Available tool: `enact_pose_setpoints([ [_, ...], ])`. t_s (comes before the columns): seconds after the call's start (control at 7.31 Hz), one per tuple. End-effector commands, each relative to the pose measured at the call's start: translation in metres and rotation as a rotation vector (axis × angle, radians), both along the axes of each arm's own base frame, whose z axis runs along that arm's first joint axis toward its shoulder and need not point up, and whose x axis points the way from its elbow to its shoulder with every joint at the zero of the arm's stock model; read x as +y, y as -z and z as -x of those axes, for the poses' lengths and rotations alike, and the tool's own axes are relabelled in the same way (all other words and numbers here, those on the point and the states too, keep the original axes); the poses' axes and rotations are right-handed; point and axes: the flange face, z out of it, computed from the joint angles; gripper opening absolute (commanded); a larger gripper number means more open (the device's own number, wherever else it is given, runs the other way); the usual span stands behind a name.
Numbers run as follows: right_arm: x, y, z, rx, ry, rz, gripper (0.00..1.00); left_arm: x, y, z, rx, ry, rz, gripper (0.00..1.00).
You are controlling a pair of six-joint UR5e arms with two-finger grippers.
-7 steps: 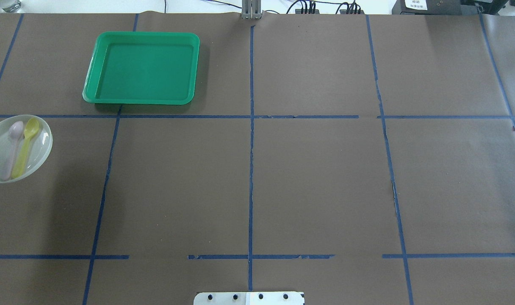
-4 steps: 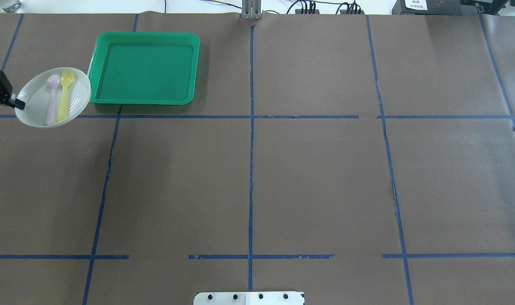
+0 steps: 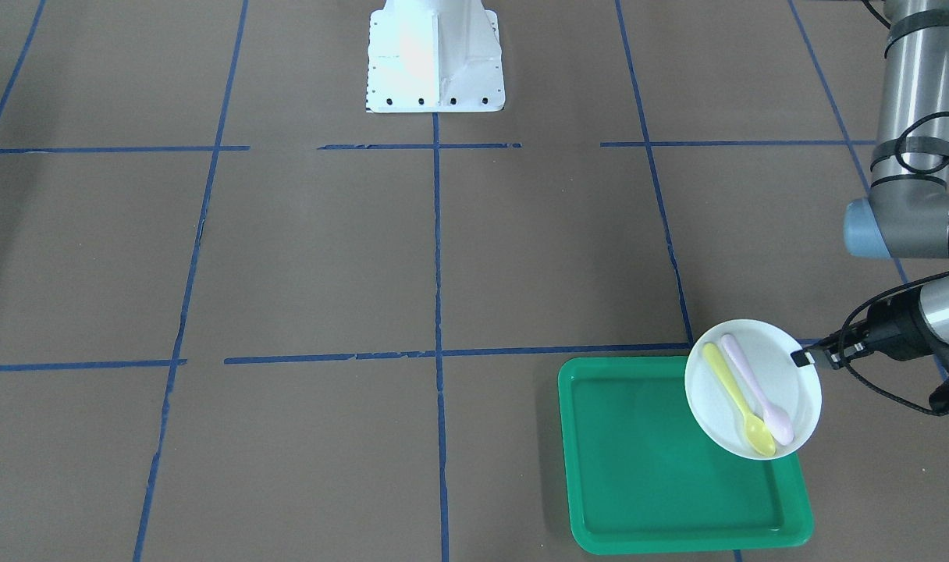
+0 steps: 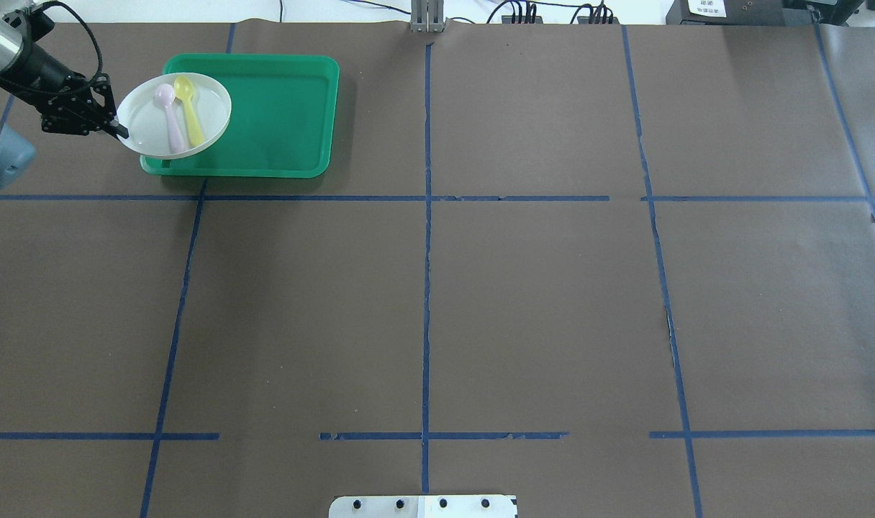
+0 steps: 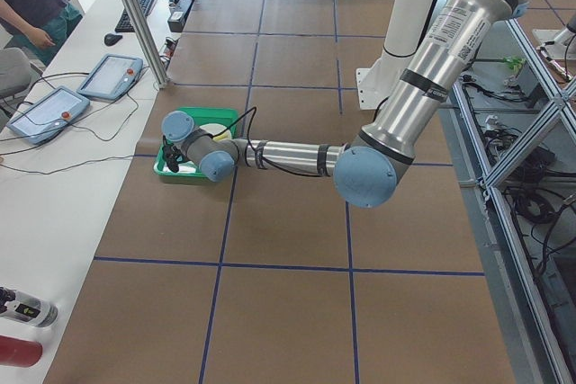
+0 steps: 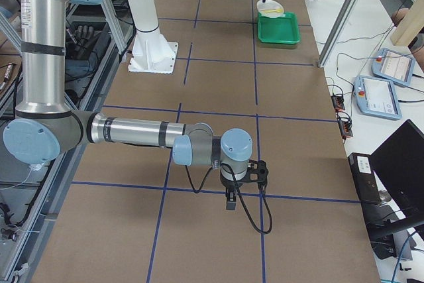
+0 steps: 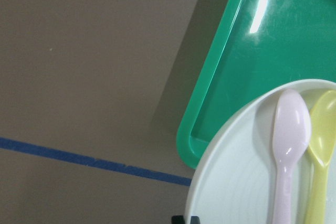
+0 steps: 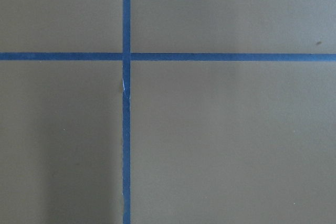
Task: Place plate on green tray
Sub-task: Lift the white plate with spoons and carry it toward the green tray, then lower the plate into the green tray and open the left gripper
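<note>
Silver tubular links (image 3: 915,70) with pale blue joint caps (image 3: 865,228) are carrying looped black cables (image 3: 894,398) and ending in a black left gripper (image 4: 121,132).

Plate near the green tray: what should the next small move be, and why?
Probably carry it a little farther inward before lowering: the left end effector holds the plate by its rim, and it overhangs the left rim of the green tray.

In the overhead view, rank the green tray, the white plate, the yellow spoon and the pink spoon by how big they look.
1. green tray
2. plate, held nearer the camera, yet clearly smaller
3. yellow spoon and pink spoon: too alike to rank
</note>
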Motion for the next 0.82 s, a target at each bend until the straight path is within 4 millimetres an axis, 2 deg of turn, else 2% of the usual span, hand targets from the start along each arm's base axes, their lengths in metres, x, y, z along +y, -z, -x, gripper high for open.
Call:
enact_pose_setpoints([
  [0.0,0.000,0.000,0.000,0.000,0.000,0.000,1.00,-0.003,0.012,-0.053,0.008,0.156,0.041,0.00],
  [0.14,-0.001,0.001,0.000,0.000,0.000,0.000,1.00,-0.003,0.024,-0.080,0.016,0.210,0.074,0.00],
  [0.27,0.000,0.000,0.000,0.000,0.000,0.000,1.00,0.000,0.023,-0.091,0.023,0.209,0.071,0.00],
  [0.68,0.000,0.000,0.000,0.000,0.000,0.000,1.00,0.004,0.020,-0.101,0.018,0.215,0.052,0.00],
])
